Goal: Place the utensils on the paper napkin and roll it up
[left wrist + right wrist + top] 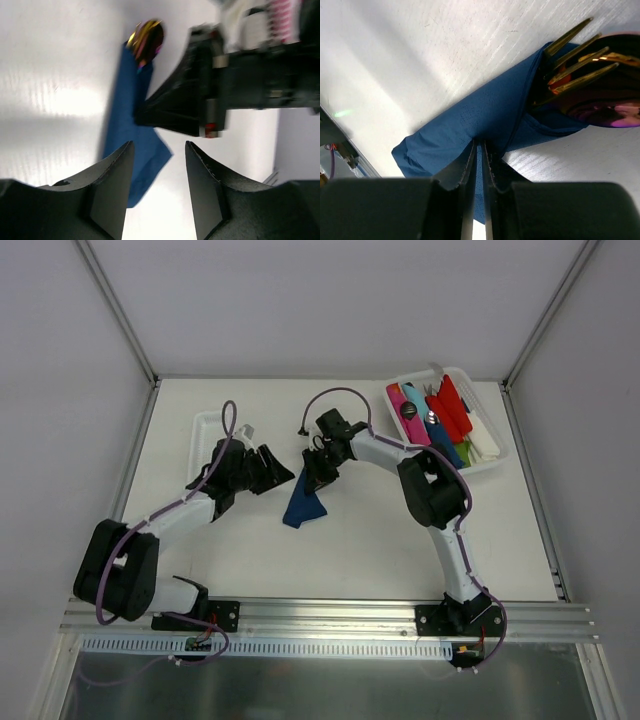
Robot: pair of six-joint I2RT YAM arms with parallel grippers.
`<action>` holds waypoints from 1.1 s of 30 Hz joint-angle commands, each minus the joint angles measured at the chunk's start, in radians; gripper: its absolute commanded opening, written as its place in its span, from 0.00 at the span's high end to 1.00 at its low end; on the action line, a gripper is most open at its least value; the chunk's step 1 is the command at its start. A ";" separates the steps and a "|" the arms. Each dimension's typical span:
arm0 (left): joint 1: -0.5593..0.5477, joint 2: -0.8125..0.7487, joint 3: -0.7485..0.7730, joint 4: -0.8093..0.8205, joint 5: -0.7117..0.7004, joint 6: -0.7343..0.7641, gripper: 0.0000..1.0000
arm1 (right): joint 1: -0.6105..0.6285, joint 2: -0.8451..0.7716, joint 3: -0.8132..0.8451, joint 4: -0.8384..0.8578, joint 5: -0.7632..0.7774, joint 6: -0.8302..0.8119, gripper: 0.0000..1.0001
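Note:
The dark navy paper napkin lies partly folded and bunched on the table's middle. In the right wrist view the napkin wraps around the shiny copper utensils: fork tines and a rounded spoon head stick out of its far end. My right gripper is shut on a fold of the napkin; in the top view it sits over the napkin's far end. My left gripper is open and empty just left of the napkin; a utensil head shows beyond.
A narrow white tray lies at the back left, behind the left arm. A white bin with pink, red, blue and white plastic items stands at the back right. White walls enclose the table.

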 commanded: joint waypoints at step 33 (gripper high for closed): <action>-0.034 0.522 0.213 -0.130 0.143 0.113 0.79 | 0.008 0.073 0.108 -0.177 0.083 -0.056 0.94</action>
